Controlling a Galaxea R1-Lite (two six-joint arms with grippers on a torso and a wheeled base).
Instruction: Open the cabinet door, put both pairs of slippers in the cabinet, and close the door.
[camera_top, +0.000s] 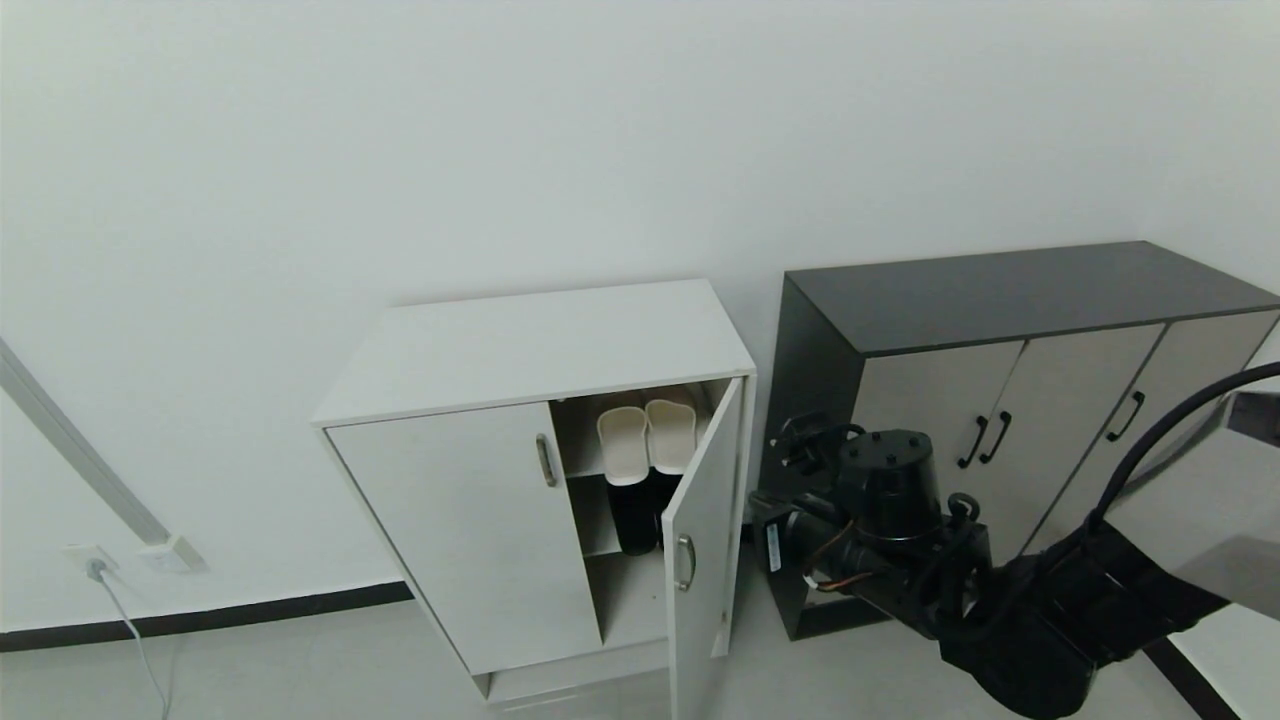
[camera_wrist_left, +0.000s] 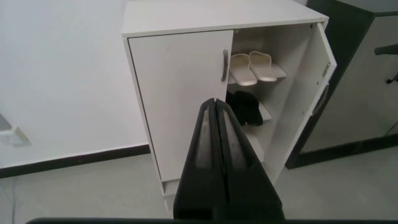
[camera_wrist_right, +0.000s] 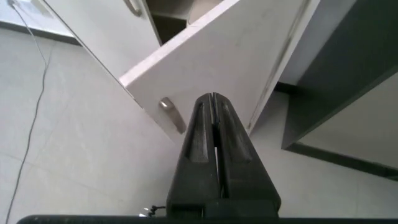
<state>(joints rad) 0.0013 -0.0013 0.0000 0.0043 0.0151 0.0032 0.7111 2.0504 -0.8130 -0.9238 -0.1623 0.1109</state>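
cabinet (camera_top: 540, 345) door (camera_top: 705, 520) ajar. white slippers (camera_top: 648, 440) on the upper shelf, black slippers (camera_top: 632, 515) beneath. left gripper (camera_wrist_left: 214, 106) and right gripper (camera_wrist_right: 213, 99) pinched together.

Plain white wall (camera_top: 500, 120) across far side. Pale grey floor (camera_top: 250, 675) near, black skirting (camera_top: 200, 614) along wall base. Right: sideboard (camera_top: 1000, 290), dark top, pale doors, black handles (camera_top: 972, 442). Far left: wall socket (camera_top: 88, 557), grey cable (camera_top: 140, 650) hanging, slanted trunking (camera_top: 70, 438).
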